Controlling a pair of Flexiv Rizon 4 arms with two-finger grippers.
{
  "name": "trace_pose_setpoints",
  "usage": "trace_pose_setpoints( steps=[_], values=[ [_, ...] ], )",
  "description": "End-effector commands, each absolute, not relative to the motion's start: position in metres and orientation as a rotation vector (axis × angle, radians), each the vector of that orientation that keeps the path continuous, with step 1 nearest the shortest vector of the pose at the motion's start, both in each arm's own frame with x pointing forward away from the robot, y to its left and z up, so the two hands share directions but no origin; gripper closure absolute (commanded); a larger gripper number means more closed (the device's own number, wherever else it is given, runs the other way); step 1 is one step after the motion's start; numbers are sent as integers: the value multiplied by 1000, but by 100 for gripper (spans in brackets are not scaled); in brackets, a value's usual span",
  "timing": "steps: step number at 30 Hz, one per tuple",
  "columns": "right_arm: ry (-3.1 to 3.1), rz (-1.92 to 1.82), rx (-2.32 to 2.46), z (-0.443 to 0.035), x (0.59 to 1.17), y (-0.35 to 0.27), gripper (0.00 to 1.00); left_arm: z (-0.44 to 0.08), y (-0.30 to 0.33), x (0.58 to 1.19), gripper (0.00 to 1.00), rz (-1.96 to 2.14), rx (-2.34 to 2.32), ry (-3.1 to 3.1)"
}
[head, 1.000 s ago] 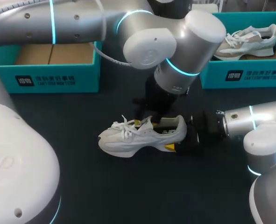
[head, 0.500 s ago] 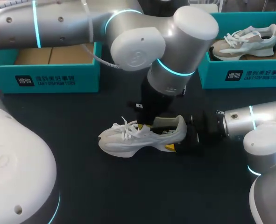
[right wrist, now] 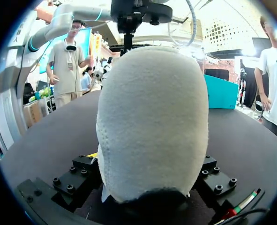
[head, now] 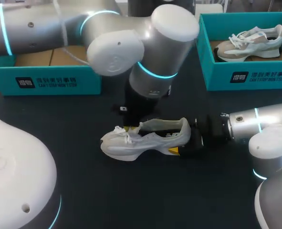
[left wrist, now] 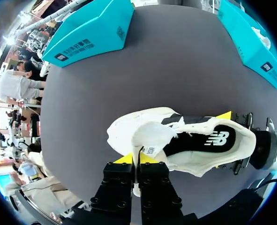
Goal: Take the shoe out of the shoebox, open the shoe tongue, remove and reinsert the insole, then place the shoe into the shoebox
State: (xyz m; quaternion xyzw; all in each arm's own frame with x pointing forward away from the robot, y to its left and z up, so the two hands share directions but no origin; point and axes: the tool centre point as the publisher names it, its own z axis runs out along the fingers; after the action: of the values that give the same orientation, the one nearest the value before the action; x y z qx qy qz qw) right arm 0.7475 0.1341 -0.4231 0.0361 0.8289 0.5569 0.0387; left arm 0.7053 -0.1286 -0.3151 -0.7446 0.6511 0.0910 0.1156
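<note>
A white shoe (head: pixel 145 139) lies on its sole on the black table, toe to the left. My left gripper (left wrist: pixel 136 161) hangs over its laces and is shut on the tongue (left wrist: pixel 147 138), which is drawn toward the toe. That bares the dark insole (left wrist: pixel 213 140) inside. In the head view the left gripper (head: pixel 128 127) is in plain sight below its arm. My right gripper (head: pixel 183 143) comes in low from the right, shut on the shoe's heel (right wrist: pixel 152 122), with its fingers (right wrist: pixel 77 176) pressing both sides.
An open teal shoebox (head: pixel 50 78) with a brown cardboard floor stands at the back left. A second teal box (head: pixel 245 76) at the back right holds another shoe (head: pixel 248 43). The left arm's thick elbow (head: pixel 145 47) looms over the table's middle.
My left gripper closed on the tongue and moved left toward the toe, pulling the tongue along. The right gripper and the shoe stayed put.
</note>
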Motion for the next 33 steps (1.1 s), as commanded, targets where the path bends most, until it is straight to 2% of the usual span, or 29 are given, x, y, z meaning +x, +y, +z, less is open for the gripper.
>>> trace_pose_setpoints(
  steps=[1,13,14,15,17,19,21,22,23,24,25,33],
  values=[
    [2542,1702,114,-428,750,137,100,-327,-111,697,100,178,-2259,1912],
    [2542,1702,114,-428,750,137,100,-383,-89,706,100,326,-2281,1792],
    [2542,1702,114,-428,750,137,100,-384,-88,706,91,323,-2281,1788],
    [2542,1702,114,-428,750,137,100,-384,-86,706,76,326,-2283,1784],
    [2542,1702,114,-428,750,137,100,-382,-82,704,77,327,-2296,1784],
    [2542,1702,114,-428,750,137,100,-377,-78,703,65,317,-2313,1780],
    [2542,1702,114,-428,750,137,100,-369,-74,702,47,304,-2327,1783],
    [2542,1702,114,-428,750,137,100,-365,-73,702,32,288,-2334,1789],
    [2542,1702,114,-428,750,137,100,-361,-72,702,24,279,-2337,1791],
    [2542,1702,114,-428,750,137,100,-354,-70,701,9,262,-2339,1799],
    [2542,1702,114,-428,750,137,100,-349,-69,700,0,245,-2339,1807],
    [2542,1702,114,-428,750,137,100,-307,-74,697,0,126,-2317,1931]
  ],
)
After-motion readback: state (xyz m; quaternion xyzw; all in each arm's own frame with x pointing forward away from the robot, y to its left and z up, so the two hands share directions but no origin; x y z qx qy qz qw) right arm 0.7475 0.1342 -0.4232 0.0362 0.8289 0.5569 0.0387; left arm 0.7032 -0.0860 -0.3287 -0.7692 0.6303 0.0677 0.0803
